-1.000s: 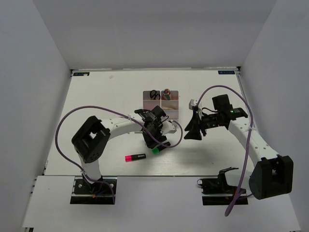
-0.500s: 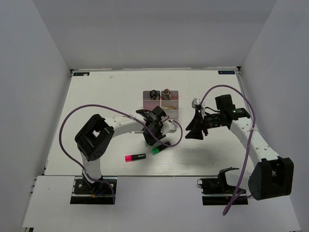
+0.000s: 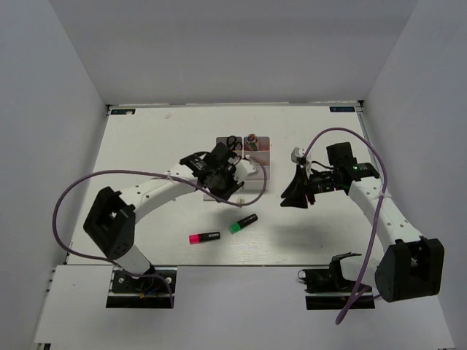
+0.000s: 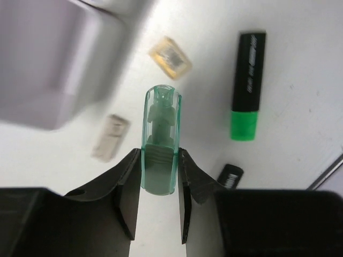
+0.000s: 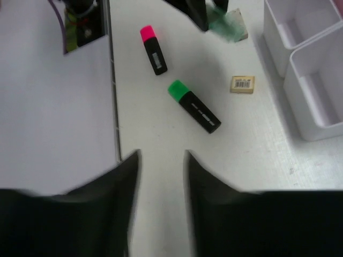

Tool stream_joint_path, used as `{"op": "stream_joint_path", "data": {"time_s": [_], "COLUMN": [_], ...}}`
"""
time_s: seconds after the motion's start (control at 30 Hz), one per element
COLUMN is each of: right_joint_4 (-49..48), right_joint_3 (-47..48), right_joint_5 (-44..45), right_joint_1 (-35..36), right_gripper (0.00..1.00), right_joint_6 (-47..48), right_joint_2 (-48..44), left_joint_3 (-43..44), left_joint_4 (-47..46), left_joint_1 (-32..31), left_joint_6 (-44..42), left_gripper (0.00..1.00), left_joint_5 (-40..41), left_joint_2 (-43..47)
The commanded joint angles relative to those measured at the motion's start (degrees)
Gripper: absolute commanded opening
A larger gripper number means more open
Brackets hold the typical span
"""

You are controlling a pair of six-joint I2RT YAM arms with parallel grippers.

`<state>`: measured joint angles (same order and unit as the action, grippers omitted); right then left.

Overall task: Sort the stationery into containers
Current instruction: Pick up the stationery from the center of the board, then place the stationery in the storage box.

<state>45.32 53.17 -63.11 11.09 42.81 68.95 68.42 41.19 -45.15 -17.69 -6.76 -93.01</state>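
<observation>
We pinch the clear greenish piece only by its end in our left claw, so it may swivel loose short of the bins ahead-left.

A: Overhead camera sits high behind the bases, looking down at the whole table — far out.
B: Both wrist cameras look down from close in — all three catch the green highlighter.
</observation>
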Motion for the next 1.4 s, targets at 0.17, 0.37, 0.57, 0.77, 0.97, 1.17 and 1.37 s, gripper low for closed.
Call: {"op": "stream_joint_path", "data": {"time_s": [0.17,0.37,0.57,0.77,0.97,1.17,1.37], "right_joint_4": [3.2,2.4,2.6,3.5,3.4,3.6,4.2], "right_joint_3": [4.5,4.3,4.3,4.3,4.4,4.6,4.5], "right_joint_5": [0.0,-0.5,-0.7,-1.0,-2.0,-2.7,-3.5], "right_joint_1": [-0.3,-0.3,-0.5,-0.5,-0.6,-1.0,-1.2], "right_gripper": [0.0,0.0,0.0,0.0,0.0,0.01,0.04], "right_joint_6": [-0.4,-1.3,-0.8,-0.2,-0.4,-0.1,0.0], "right_joint_2": [1.1,0.9,0.4,0.7,1.0,1.2,1.5], "left_joint_3": [19.4,29.6,31.8,31.9,31.8,30.9,30.6], "left_joint_4": [3.5,5.5,4.2,3.5,4.0,3.2,2.8], "left_joint_1": [4.2,6.2,7.9,8.6,8.6,8.6,8.3], "left_joint_6": [-4.2,-6.7,-6.8,-6.7,-7.4,-6.7,-6.7], "left_gripper": [0.06,0.06,0.06,0.07,0.1,0.38,0.51], "left_joint_5": [6.4,8.1,9.3,10.0,10.4,10.8,11.3], "left_joint_2": [-5.1,-14.7,-18.4,-18.6,-19.1,-18.4,-16.7]}}
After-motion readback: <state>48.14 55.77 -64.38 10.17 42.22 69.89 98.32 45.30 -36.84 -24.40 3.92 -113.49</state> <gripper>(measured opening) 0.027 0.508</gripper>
